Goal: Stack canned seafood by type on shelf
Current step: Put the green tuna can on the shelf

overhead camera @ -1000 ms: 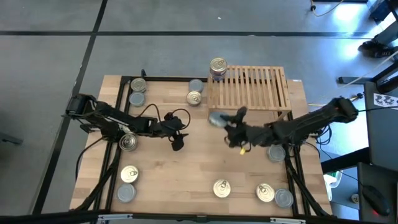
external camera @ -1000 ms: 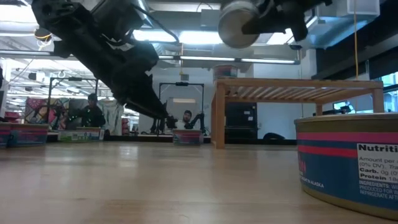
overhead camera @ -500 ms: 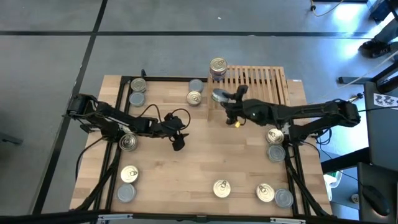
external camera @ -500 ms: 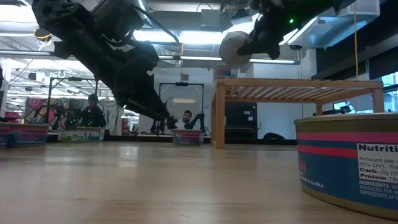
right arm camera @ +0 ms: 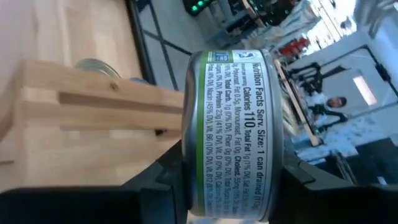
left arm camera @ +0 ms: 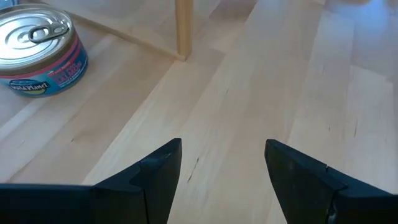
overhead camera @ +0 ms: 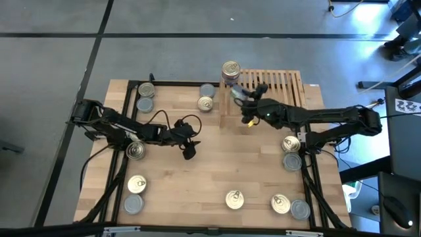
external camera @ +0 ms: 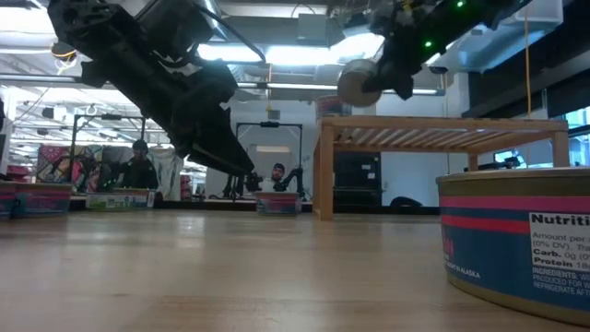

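We have the right gripper point(overhead camera: 245, 97) clamped across the curved wall of a small green-labelled round metal tin point(right arm camera: 233, 134), rigid, smooth and likely slippery, over the slatted light-wood shelf point(overhead camera: 279, 92) at upper centre, while the left gripper point(left arm camera: 221, 165) waits spread and empty.

The held can point(right arm camera: 233, 134) is shiny metal with a glossy paper label; the shelf point(overhead camera: 270, 92) and table point(overhead camera: 204, 164) are smooth, matt pale wood.
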Motion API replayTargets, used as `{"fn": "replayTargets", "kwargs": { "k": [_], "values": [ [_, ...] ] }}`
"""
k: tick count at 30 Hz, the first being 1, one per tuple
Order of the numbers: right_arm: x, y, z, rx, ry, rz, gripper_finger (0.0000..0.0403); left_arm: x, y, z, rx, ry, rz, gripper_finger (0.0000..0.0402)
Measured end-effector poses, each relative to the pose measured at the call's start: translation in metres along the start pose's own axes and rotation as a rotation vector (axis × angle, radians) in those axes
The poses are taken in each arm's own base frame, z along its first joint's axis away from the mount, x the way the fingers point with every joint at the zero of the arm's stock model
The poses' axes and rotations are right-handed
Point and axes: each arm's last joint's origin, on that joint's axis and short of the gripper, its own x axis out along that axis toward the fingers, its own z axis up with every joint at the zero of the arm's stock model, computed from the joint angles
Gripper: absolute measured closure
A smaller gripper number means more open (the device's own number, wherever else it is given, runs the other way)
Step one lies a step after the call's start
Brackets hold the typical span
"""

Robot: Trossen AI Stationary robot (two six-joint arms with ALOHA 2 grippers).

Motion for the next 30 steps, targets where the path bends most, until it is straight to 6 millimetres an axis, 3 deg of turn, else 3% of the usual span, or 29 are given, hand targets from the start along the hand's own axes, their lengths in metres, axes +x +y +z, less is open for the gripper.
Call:
{"fn": "replayTargets", "kwargs": {
  "k": [5,9,19,26,30],
  "values": [
    [-0.005,-0.015,-0.011,0.073,0.025,0.035,0.0263,0.000,0.000,0.000,0.006,-0.004,0.009,0.0173],
    [-0.003,-0.016,-0.017,0.084,0.053,0.065,0.0263,0.000,0.001,0.000,0.006,-0.014,0.033,0.0173],
    [-0.007,-0.029,-0.036,-0.016,0.301,-0.151,0.0263,-0.001,-0.002,-0.001,0.010,-0.013,0.028,0.0173],
    [0.006,-0.054,-0.072,0.060,0.527,-0.229,0.0263,-0.001,-0.003,-0.001,0.011,-0.015,0.024,0.0173],
    [0.008,-0.078,-0.082,0.172,0.614,-0.253,0.0263,-0.001,-0.003,-0.001,0.011,-0.015,0.024,0.0173]
  ]
}}
